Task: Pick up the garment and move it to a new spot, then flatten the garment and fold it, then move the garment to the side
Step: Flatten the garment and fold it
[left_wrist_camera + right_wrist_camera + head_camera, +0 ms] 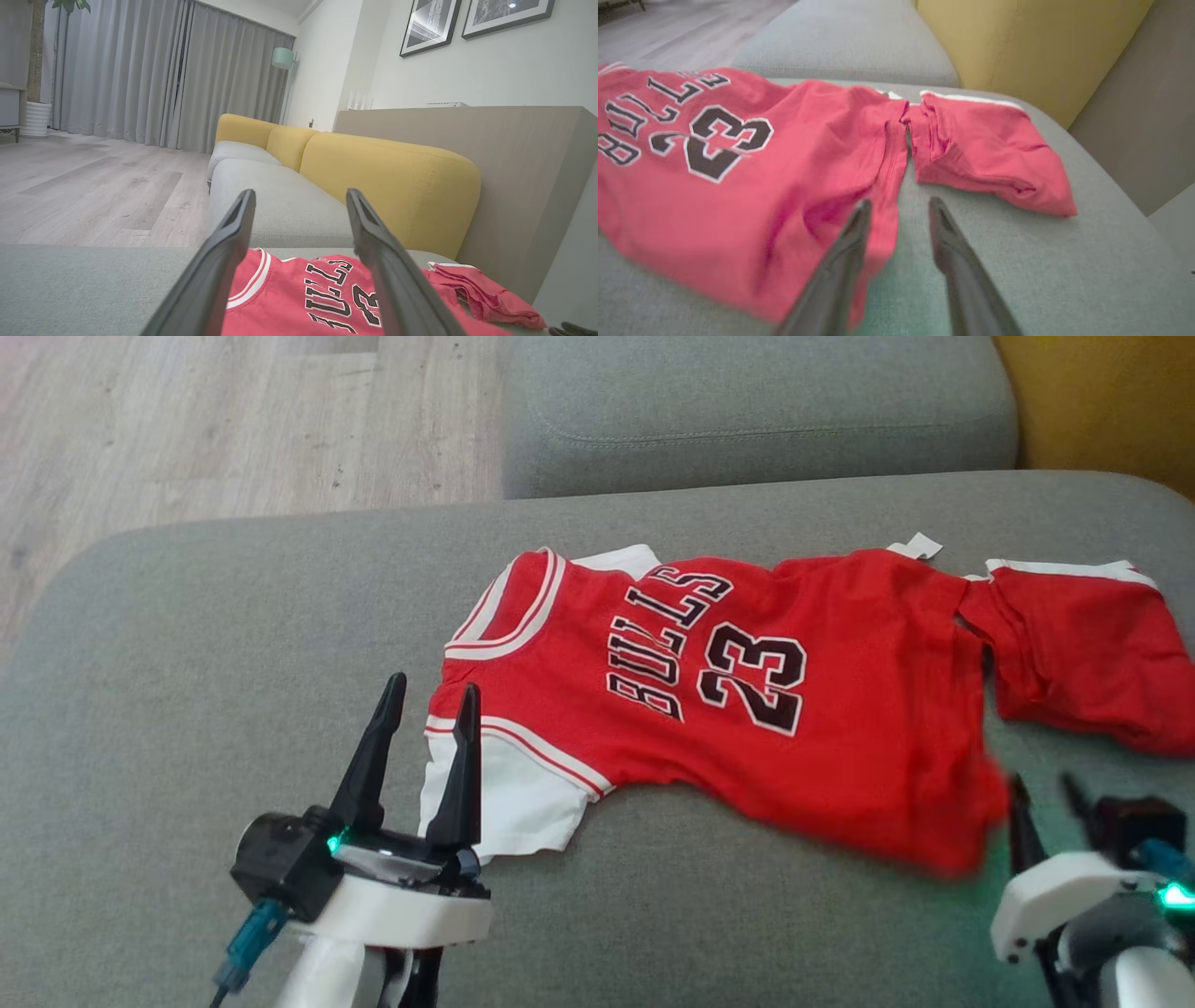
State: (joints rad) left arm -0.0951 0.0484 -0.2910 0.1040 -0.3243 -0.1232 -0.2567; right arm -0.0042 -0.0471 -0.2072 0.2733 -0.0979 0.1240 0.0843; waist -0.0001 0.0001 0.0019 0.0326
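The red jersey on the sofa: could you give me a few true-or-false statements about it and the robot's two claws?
1. The red Bulls jersey lies spread on a grey sofa cushion. True.
2. The number printed on it is 32. False: it reads 23.
3. The left gripper is clamped shut on the jersey's white sleeve. False: its jaws stand wide apart and grip nothing.
4. The sofa's backrest is yellow. True.
5. The right gripper is at the jersey's collar. False: it is at the bottom end, beside the hem, with its jaws apart; the collar is at the other end, near the left gripper.
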